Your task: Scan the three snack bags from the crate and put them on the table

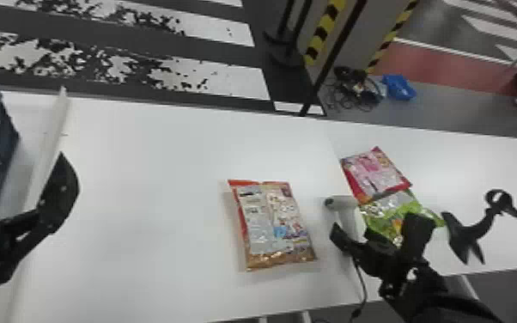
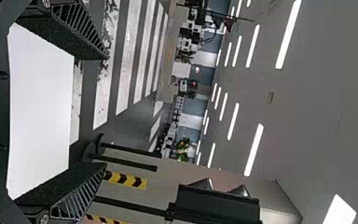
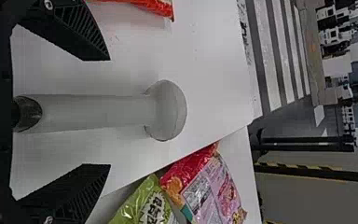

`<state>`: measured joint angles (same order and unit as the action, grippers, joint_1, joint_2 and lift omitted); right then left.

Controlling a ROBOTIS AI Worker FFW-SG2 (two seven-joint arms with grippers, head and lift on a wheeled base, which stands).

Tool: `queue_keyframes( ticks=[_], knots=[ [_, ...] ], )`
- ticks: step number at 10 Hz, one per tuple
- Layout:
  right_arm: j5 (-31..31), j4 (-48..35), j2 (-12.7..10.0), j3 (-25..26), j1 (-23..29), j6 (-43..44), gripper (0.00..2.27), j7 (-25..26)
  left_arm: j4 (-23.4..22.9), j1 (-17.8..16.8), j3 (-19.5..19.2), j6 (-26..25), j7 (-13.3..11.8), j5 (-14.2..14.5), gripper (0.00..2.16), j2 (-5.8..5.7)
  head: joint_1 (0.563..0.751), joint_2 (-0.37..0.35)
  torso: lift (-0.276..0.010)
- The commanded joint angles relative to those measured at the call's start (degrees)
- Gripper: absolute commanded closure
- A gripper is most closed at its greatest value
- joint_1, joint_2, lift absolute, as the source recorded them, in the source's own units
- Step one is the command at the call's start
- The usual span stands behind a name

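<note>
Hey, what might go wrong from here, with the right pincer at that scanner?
The right pincer is open around the scanner's handle, so an off-centre squeeze might twist or knock it. Its cord runs past the table's near edge and may snag on a lift. The green bag lies close beside the scanner, so a sideways swing could nudge it.

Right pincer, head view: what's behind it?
Parts of the green snack bag and the white scanner. The stretches that the right pincer covers can't be seen in that view.
</note>
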<state>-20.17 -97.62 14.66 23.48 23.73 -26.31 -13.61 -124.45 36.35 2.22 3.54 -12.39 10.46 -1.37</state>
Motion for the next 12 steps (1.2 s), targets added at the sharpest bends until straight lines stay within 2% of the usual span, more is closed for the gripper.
queue_keyframes(
  ticks=[1,2,3,4,8,10,12],
  knots=[
    [1.4,2.2,0.9,-0.5,-1.4,0.9,0.28,-0.6,0.1,0.0,0.0,-0.2,0.0,0.0,0.06,-0.04,0.695,-0.350,-0.094],
    [1.4,2.2,1.5,-1.2,-1.6,0.0,1.02,-1.1,0.3,-0.2,0.0,-0.2,-0.4,0.0,0.06,-0.04,0.695,-0.350,-0.094],
    [1.3,1.9,1.8,-1.7,-2.0,-3.2,2.15,-1.4,0.4,-0.5,0.0,-0.5,-0.4,0.0,0.06,-0.04,0.695,-0.350,-0.094],
    [1.3,1.5,1.7,-1.8,-2.0,-3.4,2.24,-2.6,0.4,-0.6,0.1,-0.5,-0.4,0.0,0.06,-0.04,0.695,-0.350,-0.094],
    [0.1,-4.1,0.5,-1.0,0.7,-4.2,2.24,-1.9,0.5,-0.8,0.1,-0.5,-0.4,0.1,0.06,-0.13,0.695,-0.350,-0.094],
    [-2.8,-12.0,-2.0,1.5,3.6,-8.1,2.24,-1.2,1.2,-1.2,0.1,-0.3,-0.4,0.2,0.06,0.05,0.695,-0.350,-0.094],
    [-3.4,-22.5,-4.5,1.6,7.2,-13.0,2.24,1.5,1.2,-1.5,0.3,-0.5,-0.4,0.2,0.06,0.05,0.695,-0.350,-0.094]
  ],
)
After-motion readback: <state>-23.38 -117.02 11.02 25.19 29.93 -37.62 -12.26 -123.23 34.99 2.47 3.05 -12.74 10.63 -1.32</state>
